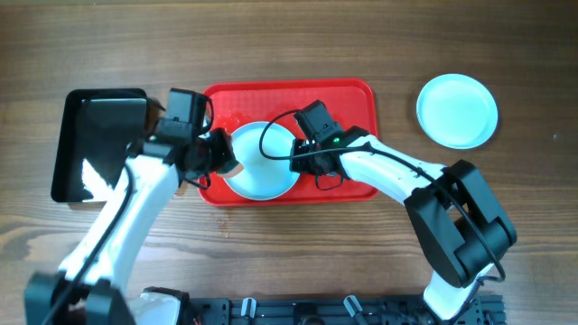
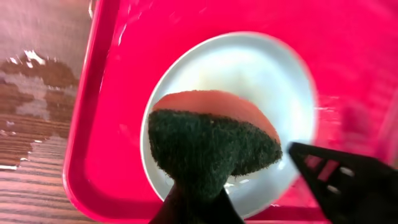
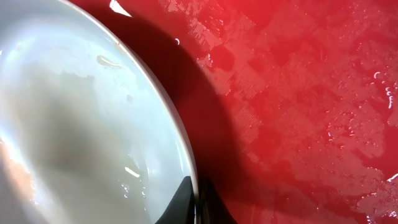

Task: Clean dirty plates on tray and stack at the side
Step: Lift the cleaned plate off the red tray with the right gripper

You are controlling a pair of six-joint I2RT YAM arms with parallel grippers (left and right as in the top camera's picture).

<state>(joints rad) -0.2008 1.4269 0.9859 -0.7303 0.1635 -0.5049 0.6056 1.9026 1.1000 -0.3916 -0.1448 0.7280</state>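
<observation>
On the red tray [image 1: 348, 104] lies one pale plate [image 1: 262, 167], wet and shiny. My left gripper [image 1: 219, 155] is at the plate's left edge, shut on a sponge [image 2: 211, 140] with an orange top and a dark green scrub face. The sponge hangs over the plate's [image 2: 249, 68] near side. My right gripper [image 1: 304, 150] is shut on the plate's right rim. In the right wrist view the rim [image 3: 186, 155] runs down between the two closed fingertips [image 3: 180, 205]. Water drops cover the tray [image 3: 298, 93].
A second pale plate [image 1: 457, 110] lies on the wooden table to the right of the tray. A glossy black tray [image 1: 95, 144] sits at the left, close to my left arm. Wet patches mark the wood [image 2: 37, 68] beside the red tray.
</observation>
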